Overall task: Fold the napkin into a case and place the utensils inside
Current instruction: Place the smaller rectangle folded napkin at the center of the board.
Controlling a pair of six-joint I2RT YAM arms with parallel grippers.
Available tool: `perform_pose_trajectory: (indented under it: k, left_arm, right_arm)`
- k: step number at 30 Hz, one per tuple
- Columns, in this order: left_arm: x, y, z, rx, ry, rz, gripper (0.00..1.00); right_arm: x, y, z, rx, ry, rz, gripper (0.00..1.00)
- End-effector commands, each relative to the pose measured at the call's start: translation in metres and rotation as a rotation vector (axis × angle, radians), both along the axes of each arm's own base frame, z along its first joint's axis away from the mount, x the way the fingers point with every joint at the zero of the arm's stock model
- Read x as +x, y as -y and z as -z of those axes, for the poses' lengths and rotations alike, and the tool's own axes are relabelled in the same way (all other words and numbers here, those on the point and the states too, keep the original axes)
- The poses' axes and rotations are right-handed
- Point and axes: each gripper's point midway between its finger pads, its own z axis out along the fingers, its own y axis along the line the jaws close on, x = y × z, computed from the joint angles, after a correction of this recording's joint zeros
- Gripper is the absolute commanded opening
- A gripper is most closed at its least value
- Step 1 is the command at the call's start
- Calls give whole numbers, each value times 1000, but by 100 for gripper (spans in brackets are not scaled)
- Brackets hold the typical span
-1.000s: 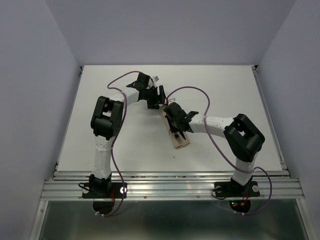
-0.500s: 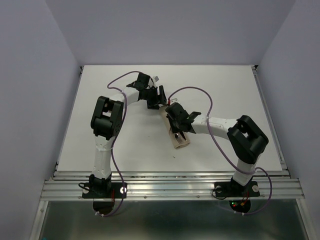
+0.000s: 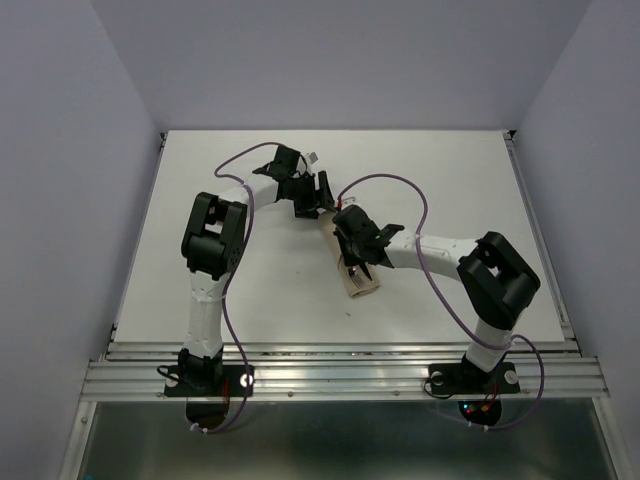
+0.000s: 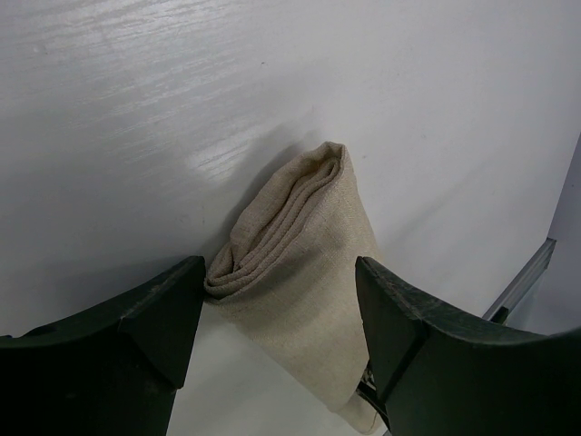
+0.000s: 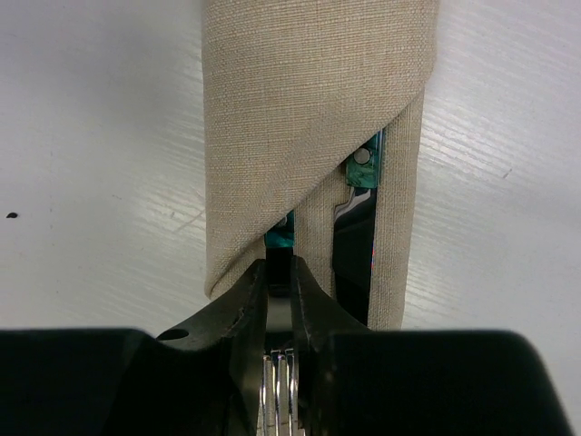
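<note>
Right wrist view: the right gripper (image 5: 277,300) is seen clamped narrowly on a slim silvery-grey metal utensil (image 5: 277,392). Its prongs show between the black fingers, at the mouth of the plain beige-tan cloth napkin (image 5: 309,109), which is folded with a diagonal flap. In the left wrist view the left gripper (image 4: 280,272) is held wide apart, astride the cloth's layered end; contact cannot be told. From above, this narrow oblong case (image 3: 362,282) is seen lying on the flat white table (image 3: 270,300).
</note>
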Motion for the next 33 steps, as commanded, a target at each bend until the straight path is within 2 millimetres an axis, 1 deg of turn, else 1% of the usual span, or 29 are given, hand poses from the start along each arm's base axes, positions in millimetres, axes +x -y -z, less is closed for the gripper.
perform_pose_trajectory:
  k: [1,8,9,12,15,17,18,19,21,22,23,24,26,27,28,29,30,31,32,33]
  left_arm:
    - [-3,2,-14,-1,21,23,78]
    - [-3,1,-13,1,20,25,78]
    - [-3,1,-13,0,19,24,78]
    - [-4,1,-14,-1,19,25,77]
    - [-4,1,-15,0,24,26,78]
    - [-4,1,-15,1,25,25,78]
    - [-4,1,-16,1,26,25,78]
    - [-4,1,-17,0,30,26,78]
    - [-3,1,-19,0,33,22,78]
    - [-3,1,-21,-2,35,21,78]
    - [-2,1,-24,-1,43,20,78]
    - [-1,0,-25,2,46,19,78]
    - [3,0,-32,4,65,17,78]
    - [3,-2,-34,18,65,11,78]
    - [6,-3,-36,28,78,13,79]
    - [9,-5,-44,41,86,11,79]
    - [13,-8,-47,64,100,3,80]
    - [16,-11,-51,74,112,-1,80]
    - [20,-15,-63,88,135,-9,81]
    - [23,-18,-69,93,148,-14,83]
  right_arm:
    - [9,-8,-5,41,32,1,17]
    - [19,-8,-15,31,74,21,15]
    - [23,-4,-15,25,81,33,15]
    - [26,-6,-13,20,81,32,15]
    - [24,-7,-14,30,75,29,21]
    - [22,-6,-21,45,81,29,28]
    - [21,-5,-21,46,80,31,35]
    - [19,-3,-23,45,78,32,36]
    - [17,0,-33,53,90,38,39]
    - [14,3,-34,49,88,41,43]
    - [13,5,-37,50,92,44,44]
    - [13,8,-48,60,111,52,47]
    - [9,16,-53,46,116,63,51]
    - [9,23,-65,46,149,86,58]
    - [5,30,-66,33,151,99,63]
    - [4,36,-71,27,164,114,67]
    - [4,45,-76,12,187,141,71]
    - [5,54,-90,29,216,166,81]
    - [-1,63,-88,14,212,182,84]
    - [0,75,-92,3,231,221,87]
